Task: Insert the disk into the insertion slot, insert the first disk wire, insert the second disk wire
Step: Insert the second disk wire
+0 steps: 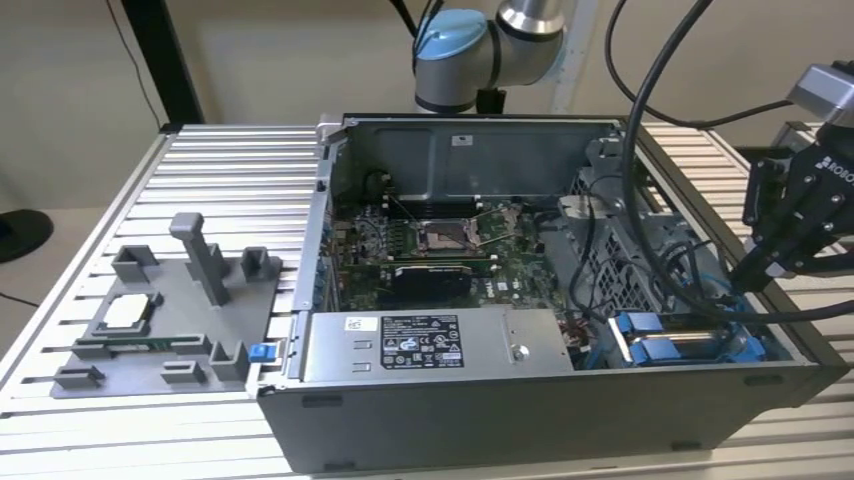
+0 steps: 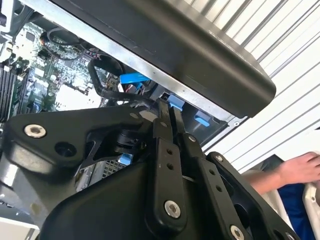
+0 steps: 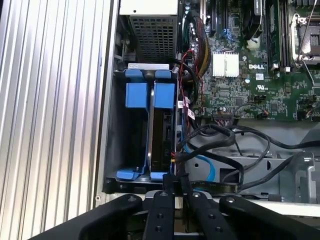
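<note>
- Step in hand: the disk stands edge-on inside the insertion slot; its blue frame sits between the bay walls; disk insertion reads as done, so I judge the work to be at the wire steps.
- Gripper hangs low, just above one end of the disk, at the corner of the computer case on the exterior view's right; fingers pressed almost together, a thin gap only; something dark lies at the tips in the first wrist view; whether it is a wire's plug, cannot tell.
- Wires: black cables and a light-blue cable loop just beside the disk; whether either is plugged in is hidden.
- Judgement: seating a plug here calls for squaring it to the disk's socket and a straight push in a tight gap; loose loops could snag.
- Writing: white sticker on the power-supply box, dense print and symbols; white print on the motherboard; not transcribed.
</note>
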You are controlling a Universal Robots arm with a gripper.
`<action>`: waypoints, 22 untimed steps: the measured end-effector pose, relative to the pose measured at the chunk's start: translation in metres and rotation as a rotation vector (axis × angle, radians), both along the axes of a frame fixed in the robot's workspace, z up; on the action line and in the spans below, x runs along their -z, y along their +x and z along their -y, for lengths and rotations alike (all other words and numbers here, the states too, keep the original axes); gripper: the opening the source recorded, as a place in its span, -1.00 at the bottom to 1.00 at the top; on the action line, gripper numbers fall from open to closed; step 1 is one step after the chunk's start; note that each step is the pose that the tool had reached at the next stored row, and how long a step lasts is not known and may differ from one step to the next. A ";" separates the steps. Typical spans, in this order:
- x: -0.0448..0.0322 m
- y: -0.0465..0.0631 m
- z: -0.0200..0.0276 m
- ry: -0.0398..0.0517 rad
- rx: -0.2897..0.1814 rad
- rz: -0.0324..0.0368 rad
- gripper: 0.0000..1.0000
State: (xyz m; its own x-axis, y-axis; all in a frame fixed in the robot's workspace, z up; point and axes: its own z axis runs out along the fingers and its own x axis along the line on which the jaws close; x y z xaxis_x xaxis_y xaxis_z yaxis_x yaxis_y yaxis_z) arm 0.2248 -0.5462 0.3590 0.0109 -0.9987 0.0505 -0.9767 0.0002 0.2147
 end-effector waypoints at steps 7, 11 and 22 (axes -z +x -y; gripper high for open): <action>-0.0105 -0.008 0.0002 0.0003 0.000 0.0000 -1.00; -0.0119 -0.019 0.0005 0.0001 0.000 0.0006 -1.00; -0.0127 -0.055 0.0012 0.0000 0.000 0.0097 -1.00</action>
State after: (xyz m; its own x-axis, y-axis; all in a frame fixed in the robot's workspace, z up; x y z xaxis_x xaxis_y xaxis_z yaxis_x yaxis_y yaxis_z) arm 0.1696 -0.5474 0.3717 0.0104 -0.9987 0.0506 -0.9787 0.0002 0.2052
